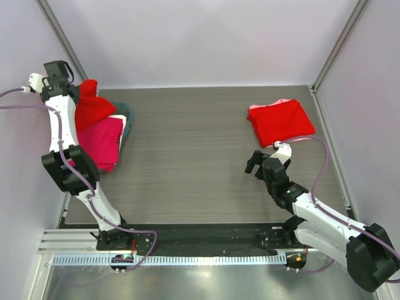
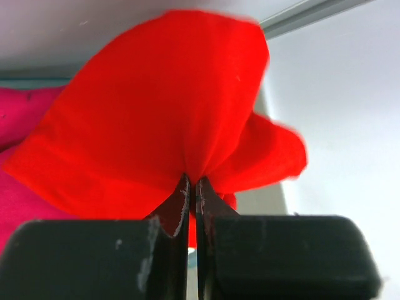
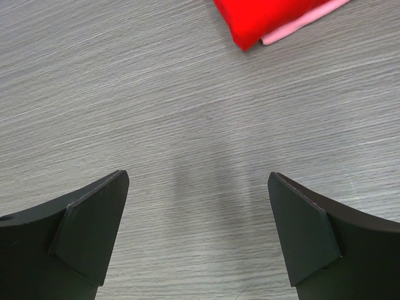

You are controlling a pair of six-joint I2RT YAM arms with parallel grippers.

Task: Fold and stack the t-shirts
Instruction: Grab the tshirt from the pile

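My left gripper point(image 2: 192, 181) is shut on a pinch of a bright red t-shirt point(image 2: 162, 106), which hangs bunched from it at the table's far left corner point(image 1: 92, 106). Under it a crimson-pink t-shirt point(image 1: 100, 142) lies on the pile and shows at the left edge of the left wrist view point(image 2: 25, 112). At the far right lies a folded red t-shirt point(image 1: 281, 122) on a pale pink one point(image 3: 300, 22). My right gripper point(image 1: 255, 161) hovers just in front of that stack, open, with bare tabletop between its fingers point(image 3: 197, 177).
A teal t-shirt lies under the other shirts at the far left. The enclosure's walls and metal corner posts point(image 1: 62, 37) stand close behind the left arm. Grey wood-grain tabletop point(image 1: 187, 144) stretches between the two piles.
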